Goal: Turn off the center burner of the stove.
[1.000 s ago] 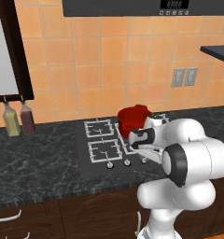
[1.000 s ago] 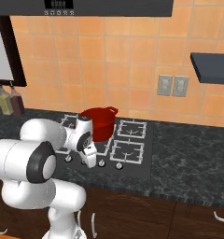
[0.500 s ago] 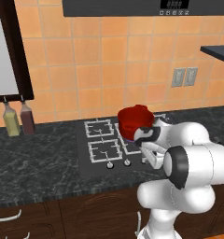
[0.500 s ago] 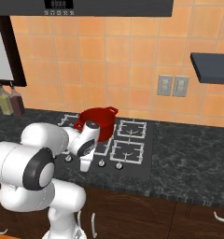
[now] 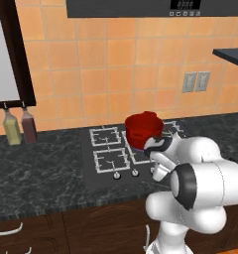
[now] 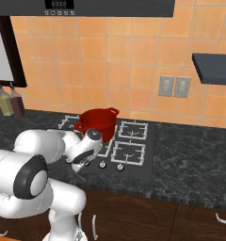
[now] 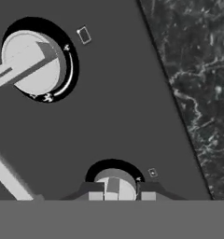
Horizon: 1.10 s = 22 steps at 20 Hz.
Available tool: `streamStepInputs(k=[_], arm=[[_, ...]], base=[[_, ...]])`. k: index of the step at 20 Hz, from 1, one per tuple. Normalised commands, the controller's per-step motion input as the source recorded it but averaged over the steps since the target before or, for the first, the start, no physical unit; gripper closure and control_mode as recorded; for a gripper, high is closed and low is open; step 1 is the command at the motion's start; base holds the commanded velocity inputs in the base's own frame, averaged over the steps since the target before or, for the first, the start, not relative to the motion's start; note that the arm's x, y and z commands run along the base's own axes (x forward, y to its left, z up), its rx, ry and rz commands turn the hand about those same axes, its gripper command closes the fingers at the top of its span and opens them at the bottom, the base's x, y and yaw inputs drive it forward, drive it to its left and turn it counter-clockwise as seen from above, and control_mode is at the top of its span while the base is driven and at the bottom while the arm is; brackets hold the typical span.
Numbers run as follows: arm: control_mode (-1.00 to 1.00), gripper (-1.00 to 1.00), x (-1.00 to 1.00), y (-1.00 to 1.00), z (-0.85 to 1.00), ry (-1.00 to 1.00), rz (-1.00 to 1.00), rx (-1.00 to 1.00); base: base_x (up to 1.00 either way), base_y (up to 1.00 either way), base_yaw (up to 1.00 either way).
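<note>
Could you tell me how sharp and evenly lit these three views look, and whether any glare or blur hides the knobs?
Left base view: even, shadowless light, stove knobs small but sharp. Right base view: the same, red pot crisp. Hand view: no glare; knob sharp, slightly pixelated; gripper low at the near knob.

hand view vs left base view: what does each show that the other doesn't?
Hand view: close on the stove's black front panel, the ridge and ring marks of a silver knob, and the gripper with a second knob between its fingertips.

Left base view: red pot on the wire grates, two bottles by the wall, wall outlets, the arm.

Both: knob row and dark speckled counter.
</note>
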Motion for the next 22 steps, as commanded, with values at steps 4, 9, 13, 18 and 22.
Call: streamStepInputs(k=[4,9,13,18,22], arm=[[-1.00,1.00,0.00,0.00,0.00,0.16,-0.88,0.20],[-1.00,1.00,0.00,0.00,0.00,0.18,-0.87,0.20],[-1.00,1.00,0.00,0.00,0.00,0.16,-0.89,0.18],[-1.00,1.00,0.00,0.00,0.00,0.14,-0.94,0.18],[-1.00,1.00,0.00,0.00,0.00,0.09,-0.99,0.16]], base=[[0.00,0.00,0.00],[0.00,0.00,0.00],[0.00,0.00,0.00],[0.00,0.00,0.00],[0.00,0.00,0.00]])
